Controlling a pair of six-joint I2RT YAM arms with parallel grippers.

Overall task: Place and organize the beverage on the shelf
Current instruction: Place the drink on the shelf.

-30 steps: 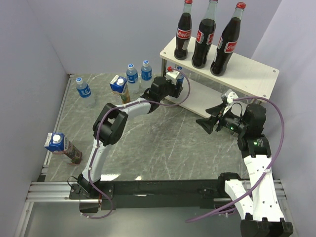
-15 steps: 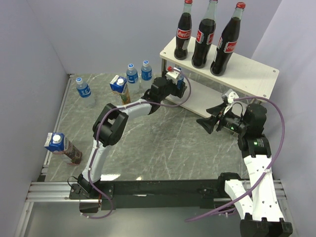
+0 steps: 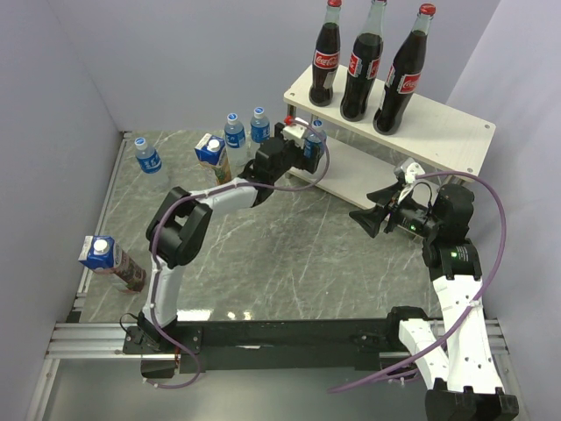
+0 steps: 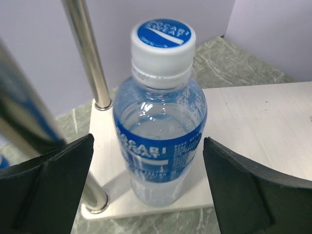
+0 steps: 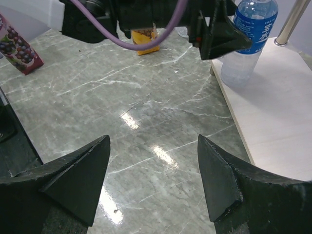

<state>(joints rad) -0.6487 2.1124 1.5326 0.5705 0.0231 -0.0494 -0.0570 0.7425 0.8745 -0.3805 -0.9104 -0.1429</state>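
A small clear water bottle [image 4: 161, 141] with a blue label stands upright on the near left corner of the shelf's lower board [image 4: 258, 122], beside a silver leg [image 4: 87, 53]. My left gripper [image 4: 148, 142] is open around it, with a gap between each finger and the bottle. From above, the left gripper [image 3: 307, 147] is at the shelf's [image 3: 447, 132] left end. Three cola bottles [image 3: 361, 66] stand on the top board. My right gripper [image 3: 361, 219] hangs open and empty over the table in front of the shelf. In the right wrist view the same water bottle [image 5: 246, 39] shows.
On the marble table stand three more water bottles [image 3: 147, 158] [image 3: 234, 132] [image 3: 259, 125] at the back left. One juice carton [image 3: 210, 153] stands beside the left forearm and another carton [image 3: 107, 260] is near the left wall. Grey walls enclose the table.
My left gripper has opened off the water bottle and drawn back a little to the left, leaving the bottle standing on the lower board. The right arm has not moved.
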